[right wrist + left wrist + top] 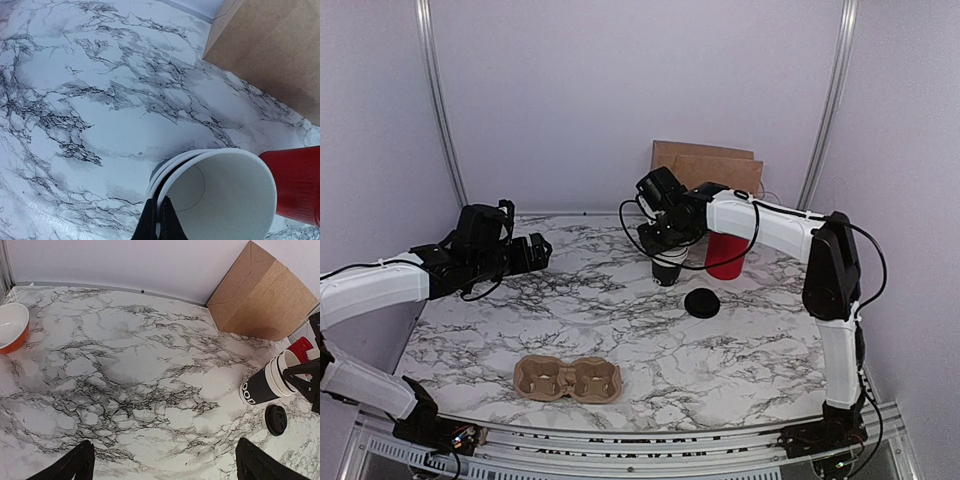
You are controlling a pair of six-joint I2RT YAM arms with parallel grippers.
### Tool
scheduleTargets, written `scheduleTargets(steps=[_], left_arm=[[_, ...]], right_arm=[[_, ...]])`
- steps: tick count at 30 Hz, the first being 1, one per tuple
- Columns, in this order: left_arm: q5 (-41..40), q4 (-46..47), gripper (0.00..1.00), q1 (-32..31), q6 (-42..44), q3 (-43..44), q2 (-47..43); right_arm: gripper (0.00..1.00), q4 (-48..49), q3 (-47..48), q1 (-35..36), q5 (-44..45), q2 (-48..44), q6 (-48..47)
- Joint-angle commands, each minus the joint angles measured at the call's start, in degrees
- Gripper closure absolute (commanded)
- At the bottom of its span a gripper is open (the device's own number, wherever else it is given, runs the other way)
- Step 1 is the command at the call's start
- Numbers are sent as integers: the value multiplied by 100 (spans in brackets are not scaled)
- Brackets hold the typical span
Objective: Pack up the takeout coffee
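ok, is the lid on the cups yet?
No, the lid lies flat on the table, beside the cups.

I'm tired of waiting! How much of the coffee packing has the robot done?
Nothing looks packed yet: the cardboard carrier has both holes empty. In hand: the right pincer pinches the rim of the stacked cups, next to the red cup. Left to do: getting the cups into the carrier, and the black lid lies loose on the table. The left pincer is open and holds nothing.
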Motion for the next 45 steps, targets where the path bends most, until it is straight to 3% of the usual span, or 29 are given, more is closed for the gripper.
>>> scheduleTargets(steps=[1,15,25,36,45], left_arm=[[-4,-98,1,-18,-40,170,35],[101,-46,1,-23,-54,255,223],[382,128,1,-18,-138,275,339],[1874,1474,1,-22,-1153,429,1241],[2412,2079,1,-39,-1597,653,1896]], right_arm=[[99,-218,424,147,430,72,-119],[100,-631,902,360,989,165,-476],[100,-486,764,719,757,88,-832],[100,395,136,1114,-309,-145,-1196],[100,290,349,1153,-189,-108,-1261]])
